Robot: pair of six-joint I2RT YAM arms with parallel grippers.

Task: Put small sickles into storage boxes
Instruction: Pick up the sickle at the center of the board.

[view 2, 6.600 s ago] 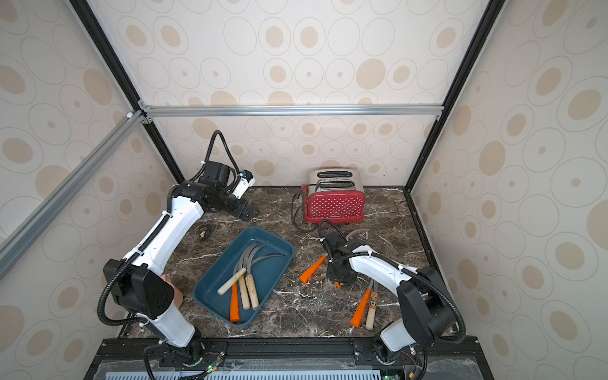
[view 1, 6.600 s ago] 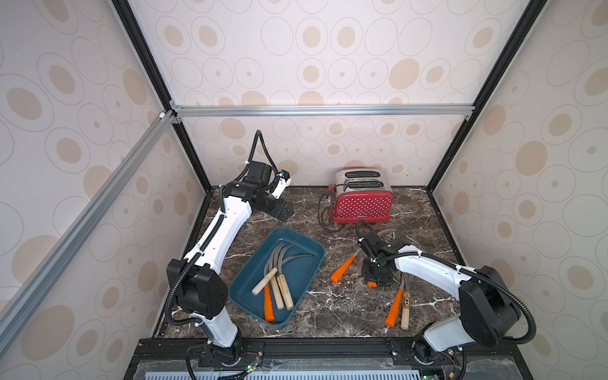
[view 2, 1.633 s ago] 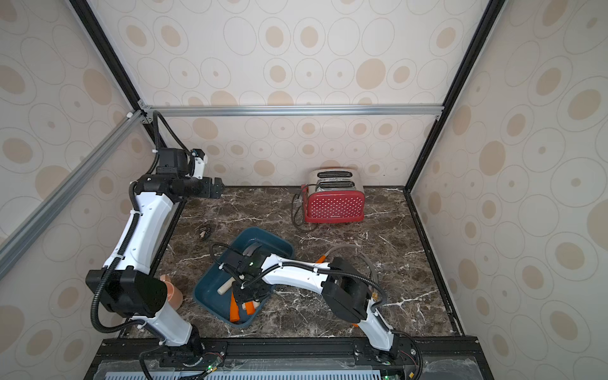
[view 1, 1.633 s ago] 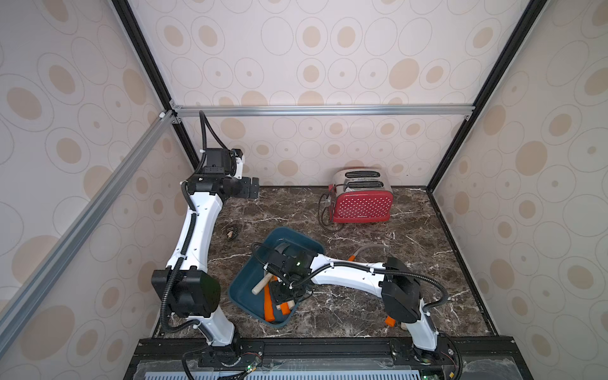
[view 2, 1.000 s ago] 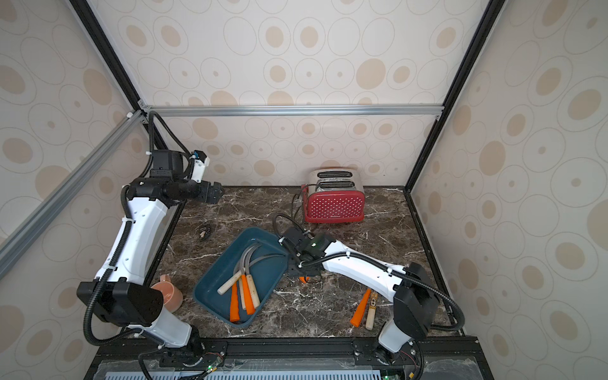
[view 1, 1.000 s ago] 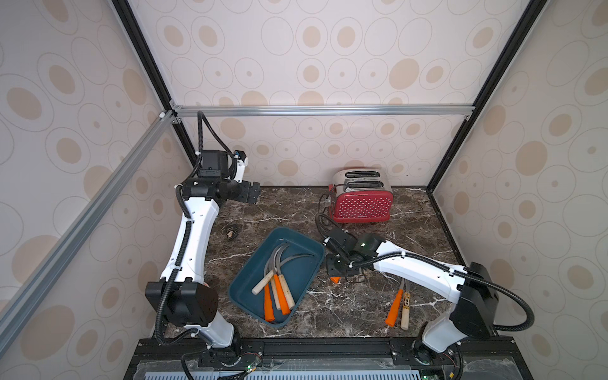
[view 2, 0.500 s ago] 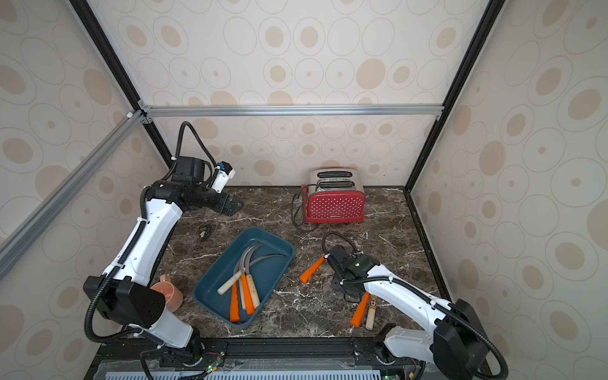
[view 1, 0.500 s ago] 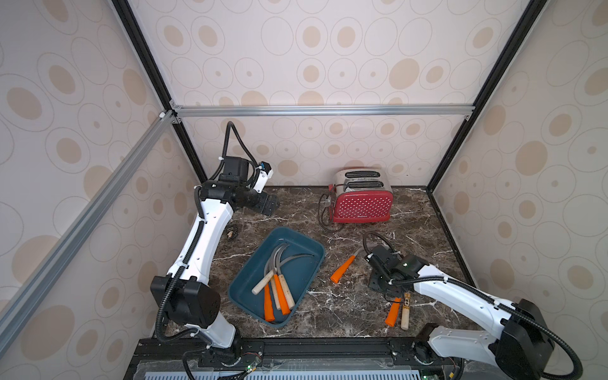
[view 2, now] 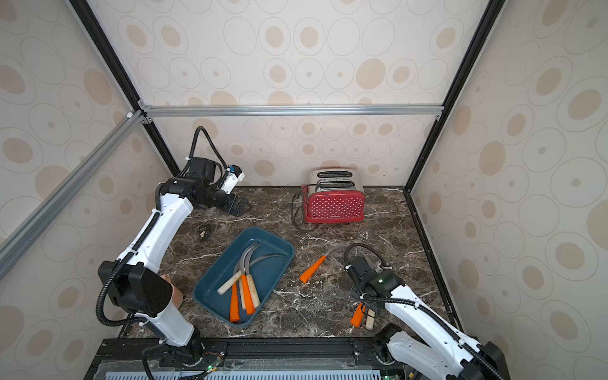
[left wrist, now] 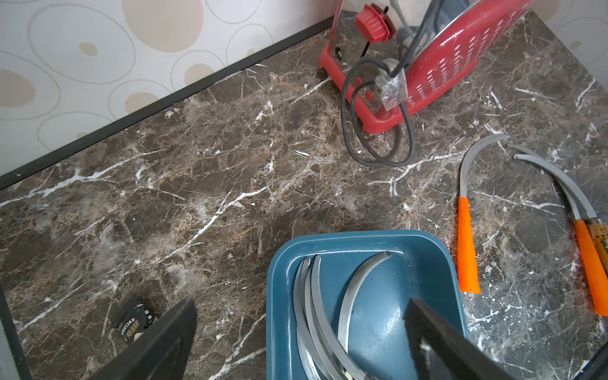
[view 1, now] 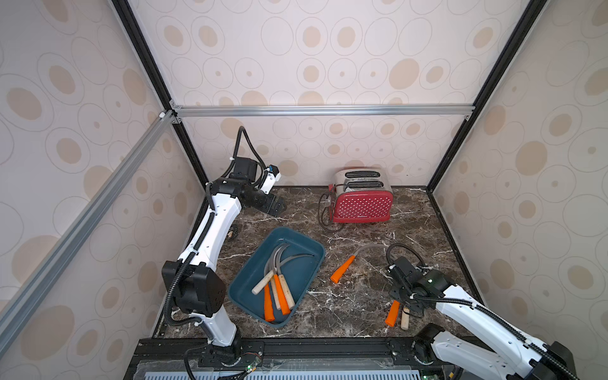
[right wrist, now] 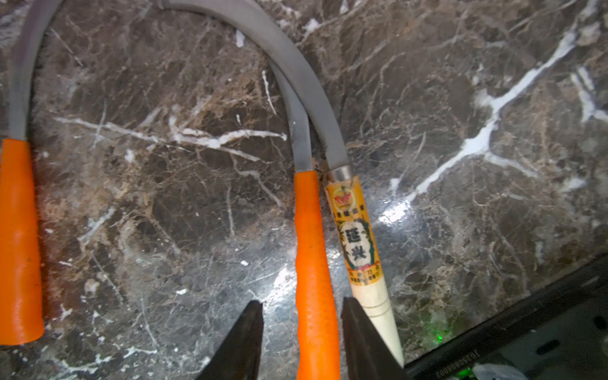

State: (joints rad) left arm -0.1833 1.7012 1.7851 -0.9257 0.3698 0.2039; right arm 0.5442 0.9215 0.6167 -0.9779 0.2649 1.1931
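The dark teal storage box lies mid-table and holds several small sickles with wood and orange handles. An orange-handled sickle lies on the marble to its right. Near the front right, an orange-handled sickle and a wood-handled one lie side by side. My right gripper is low over them, open, its jaws either side of the orange handle with a gap on one side. My left gripper hangs open and empty above the back left.
A red polka-dot toaster with a coiled black cord stands at the back. A small dark packet lies near the left wall. A brown cup sits behind the left arm's base.
My right gripper has swung from beside the box to the front right and is now low over the paired sickles. My left gripper is still above the back left.
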